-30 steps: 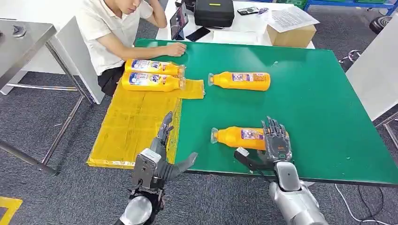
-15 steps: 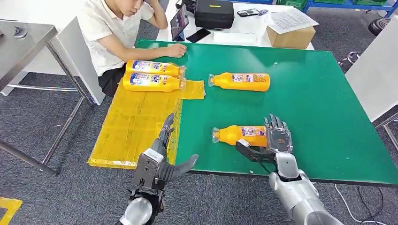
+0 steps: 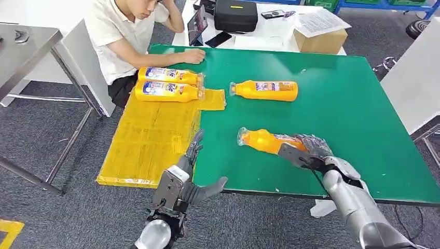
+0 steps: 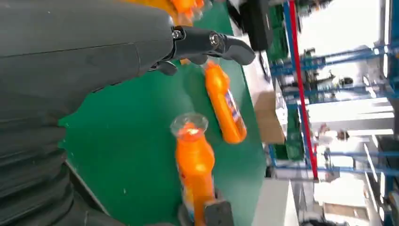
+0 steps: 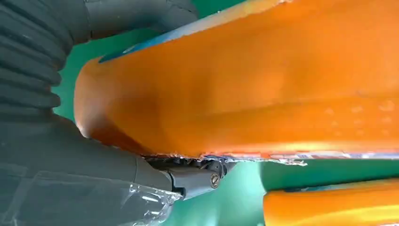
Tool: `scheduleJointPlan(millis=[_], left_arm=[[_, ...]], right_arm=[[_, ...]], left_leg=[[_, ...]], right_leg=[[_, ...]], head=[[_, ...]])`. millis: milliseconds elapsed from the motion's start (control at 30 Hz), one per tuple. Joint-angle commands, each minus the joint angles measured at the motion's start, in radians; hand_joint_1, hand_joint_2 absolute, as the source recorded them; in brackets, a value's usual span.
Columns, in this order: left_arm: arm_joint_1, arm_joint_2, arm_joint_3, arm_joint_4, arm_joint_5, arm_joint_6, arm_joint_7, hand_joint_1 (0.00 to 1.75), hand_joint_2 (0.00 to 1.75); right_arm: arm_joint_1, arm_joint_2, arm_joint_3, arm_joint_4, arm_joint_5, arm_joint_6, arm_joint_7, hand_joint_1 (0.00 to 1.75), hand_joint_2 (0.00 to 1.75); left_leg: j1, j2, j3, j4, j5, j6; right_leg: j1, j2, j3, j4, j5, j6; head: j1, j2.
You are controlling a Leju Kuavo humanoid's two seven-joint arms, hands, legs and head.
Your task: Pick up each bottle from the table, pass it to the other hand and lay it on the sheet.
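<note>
My right hand (image 3: 306, 150) grips the base of an orange bottle (image 3: 263, 141) near the green table's (image 3: 353, 119) front edge; the bottle (image 4: 195, 165) is tilted, cap end pointing left and raised. In the right wrist view the bottle (image 5: 254, 80) lies against the palm. A second orange bottle (image 3: 265, 90) lies on its side mid-table. Two more bottles (image 3: 167, 75) (image 3: 166, 91) lie side by side at the far end of the yellow sheet (image 3: 148, 137). My left hand (image 3: 186, 179) is open below the sheet's near right corner, fingers spread, holding nothing.
A person (image 3: 122, 36) sits at the table's far left corner with a hand resting on the table edge. Behind stand a cardboard box (image 3: 320, 37), a black case (image 3: 236, 14) and a phone on a white table. A grey table (image 3: 26, 46) stands at left.
My right hand has closed around the near bottle's base and turned it, with the cap end up-left. The left hand has shifted slightly right and back.
</note>
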Motion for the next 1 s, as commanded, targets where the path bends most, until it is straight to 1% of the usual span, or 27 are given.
scheduleJointPlan(millis=[33, 100, 167, 200, 267, 300, 333, 433, 467, 500, 567, 600, 633, 667, 700, 733, 767, 800, 833, 867, 933, 967, 1000], left_arm=[[-0.041, 0.035, -0.045, 0.048, 0.006, -0.006, 0.000, 0.00, 1.75], [-0.041, 0.035, -0.045, 0.048, 0.006, -0.006, 0.000, 0.00, 1.75], [-0.041, 0.035, -0.045, 0.048, 0.006, -0.006, 0.000, 0.00, 1.75], [-0.041, 0.035, -0.045, 0.048, 0.006, -0.006, 0.000, 0.00, 1.75], [-0.041, 0.035, -0.045, 0.048, 0.006, -0.006, 0.000, 0.00, 1.75], [-0.041, 0.035, -0.045, 0.048, 0.006, -0.006, 0.000, 0.00, 1.75], [-0.042, 0.036, -0.046, 0.047, 0.008, -0.008, 0.000, 0.00, 1.75], [-0.040, 0.035, -0.044, 0.045, 0.011, -0.008, -0.001, 0.00, 1.75], [-0.034, 0.027, -0.032, 0.047, 0.023, 0.004, -0.003, 0.00, 1.75], [-0.030, 0.016, -0.017, 0.056, 0.039, 0.024, -0.008, 0.00, 1.75], [-0.018, -0.014, 0.017, 0.107, 0.110, 0.079, 0.002, 0.00, 1.75], [-0.020, -0.013, 0.011, 0.135, 0.127, 0.083, -0.003, 0.00, 1.75], [-0.013, -0.014, 0.014, 0.166, 0.183, 0.071, 0.037, 0.00, 1.75], [-0.005, -0.011, 0.015, 0.194, 0.249, 0.049, 0.063, 0.00, 1.75], [0.000, 0.000, 0.007, 0.223, 0.298, 0.031, 0.059, 0.00, 1.75], [0.001, 0.009, -0.004, 0.241, 0.350, -0.004, 0.090, 0.00, 1.75], [-0.005, 0.028, -0.020, 0.257, 0.421, -0.043, 0.132, 0.00, 1.75], [-0.014, 0.038, -0.033, 0.266, 0.445, -0.045, 0.125, 0.00, 1.75], [-0.023, 0.038, -0.040, 0.267, 0.439, -0.026, 0.097, 0.00, 1.75], [-0.037, 0.032, -0.046, 0.270, 0.446, -0.011, 0.095, 0.00, 1.75], [-0.055, 0.027, -0.048, 0.272, 0.451, 0.008, 0.094, 0.00, 1.75], [-0.067, 0.028, -0.057, 0.275, 0.463, 0.016, 0.093, 0.00, 1.75], [-0.078, 0.032, -0.061, 0.278, 0.469, 0.022, 0.089, 0.00, 1.75]], right_arm=[[0.087, -0.034, 0.024, -0.011, -0.045, 0.036, -0.010, 1.75, 1.75], [0.087, -0.034, 0.024, -0.011, -0.045, 0.036, -0.010, 1.75, 1.75], [0.087, -0.034, 0.024, -0.011, -0.045, 0.036, -0.010, 1.75, 1.75], [0.087, -0.034, 0.024, -0.011, -0.045, 0.036, -0.010, 1.75, 1.75], [0.087, -0.034, 0.024, -0.011, -0.045, 0.036, -0.010, 1.75, 1.75], [0.087, -0.034, 0.024, -0.011, -0.045, 0.036, -0.010, 1.75, 1.75], [0.087, -0.039, 0.042, -0.015, -0.061, 0.017, -0.008, 1.75, 1.75], [0.100, -0.034, 0.037, -0.041, -0.118, 0.001, -0.028, 1.75, 1.75], [0.109, -0.020, 0.024, -0.065, -0.154, -0.014, -0.049, 1.75, 1.75], [0.124, -0.001, -0.003, -0.098, -0.219, -0.002, -0.069, 1.75, 1.75], [0.169, 0.024, -0.012, -0.208, -0.298, 0.008, -0.072, 1.75, 1.75], [0.188, 0.028, -0.003, -0.254, -0.304, -0.001, -0.055, 1.75, 1.75], [0.204, 0.037, 0.004, -0.302, -0.321, -0.004, -0.059, 1.75, 1.75], [0.213, 0.046, 0.016, -0.344, -0.335, -0.001, -0.057, 1.75, 1.75], [0.215, 0.054, 0.045, -0.388, -0.333, -0.019, -0.052, 1.75, 1.75], [0.210, 0.061, 0.071, -0.411, -0.329, -0.027, -0.044, 1.75, 1.75], [0.186, 0.073, 0.118, -0.423, -0.299, -0.061, -0.046, 1.75, 1.75], [0.173, 0.085, 0.144, -0.430, -0.293, -0.079, -0.042, 1.75, 1.75], [0.169, 0.100, 0.166, -0.444, -0.286, -0.099, -0.040, 1.75, 1.75], [0.169, 0.115, 0.193, -0.460, -0.281, -0.112, -0.034, 1.75, 1.75], [0.173, 0.145, 0.225, -0.472, -0.286, -0.114, -0.026, 1.75, 1.75], [0.166, 0.149, 0.262, -0.465, -0.299, -0.108, -0.014, 1.75, 1.75], [0.166, 0.159, 0.268, -0.456, -0.327, -0.110, -0.018, 1.75, 1.75]], left_leg=[[0.001, -0.004, 0.001, -0.001, 0.001, -0.002], [0.002, -0.005, 0.001, -0.002, 0.001, -0.002], [0.001, -0.002, 0.001, -0.001, 0.000, -0.001], [0.002, -0.005, 0.000, -0.002, 0.001, -0.002], [0.002, -0.003, 0.001, -0.001, 0.000, -0.001], [0.002, -0.005, 0.000, -0.002, 0.001, -0.002], [0.002, -0.004, 0.000, -0.001, 0.001, -0.002], [0.001, -0.003, 0.000, -0.001, 0.001, -0.002], [0.001, -0.003, 0.000, -0.001, 0.000, -0.001], [0.001, -0.004, 0.000, -0.002, 0.001, -0.002], [0.002, -0.002, 0.000, -0.001, 0.000, -0.002], [0.001, -0.002, 0.000, -0.002, 0.001, -0.003], [0.001, -0.001, 0.000, -0.002, 0.000, -0.002], [0.002, -0.002, -0.001, -0.004, 0.001, -0.003], [0.002, 0.000, 0.000, -0.004, 0.001, -0.003], [0.001, 0.002, 0.001, -0.005, 0.000, -0.004], [0.001, 0.003, -0.001, -0.003, 0.000, -0.003], [0.001, 0.004, -0.001, -0.003, 0.000, -0.003], [0.001, 0.004, -0.003, -0.002, 0.000, -0.003], [0.001, 0.006, -0.005, -0.002, 0.000, -0.004], [0.001, 0.002, -0.012, -0.001, 0.001, -0.003], [0.001, 0.002, -0.012, -0.001, 0.001, -0.004], [0.001, 0.001, -0.013, -0.001, 0.002, -0.004]], right_leg=[[0.001, -0.003, 0.002, -0.002, 0.000, -0.002], [0.002, -0.003, 0.002, -0.002, 0.000, -0.002], [0.001, -0.001, 0.001, -0.001, -0.001, -0.001], [0.002, -0.003, 0.001, -0.002, 0.000, -0.002], [0.001, -0.002, 0.001, -0.001, 0.000, -0.001], [0.002, -0.003, 0.001, -0.003, 0.000, -0.002], [0.001, -0.002, 0.002, -0.002, 0.000, -0.002], [0.001, -0.002, 0.001, -0.002, 0.000, -0.002], [0.001, -0.001, 0.001, -0.001, 0.000, -0.001], [0.001, -0.002, 0.001, -0.002, 0.000, -0.003], [0.001, 0.000, 0.001, -0.001, 0.000, -0.002], [0.001, 0.000, 0.001, -0.002, 0.000, -0.003], [0.001, 0.001, 0.001, -0.002, 0.000, -0.002], [0.002, 0.001, 0.001, -0.003, 0.001, -0.003], [0.001, 0.003, 0.001, -0.003, 0.001, -0.003], [0.001, 0.005, 0.000, -0.003, 0.001, -0.004], [0.001, 0.005, -0.001, -0.001, 0.001, -0.002], [0.001, 0.006, -0.002, -0.001, 0.001, -0.003], [0.001, 0.006, -0.004, 0.000, 0.001, -0.003], [0.001, 0.008, -0.006, 0.001, 0.001, -0.004], [0.001, 0.004, -0.012, 0.004, 0.000, -0.002], [0.001, 0.004, -0.013, 0.004, 0.000, -0.003], [0.001, 0.003, -0.013, 0.004, 0.000, -0.002]], head=[[0.000, 0.000], [0.000, 0.000], [0.000, 0.000], [0.000, 0.000], [0.000, 0.000], [0.000, 0.000], [0.000, 0.000], [0.000, 0.000], [0.000, 0.000], [0.000, 0.000], [0.000, 0.000], [0.000, 0.000], [0.000, 0.000], [0.001, 0.000], [0.000, 0.000], [0.000, 0.000], [0.000, 0.000], [0.000, 0.000], [0.000, 0.000], [0.000, 0.000], [0.000, 0.000], [0.000, 0.000], [0.000, 0.000]])
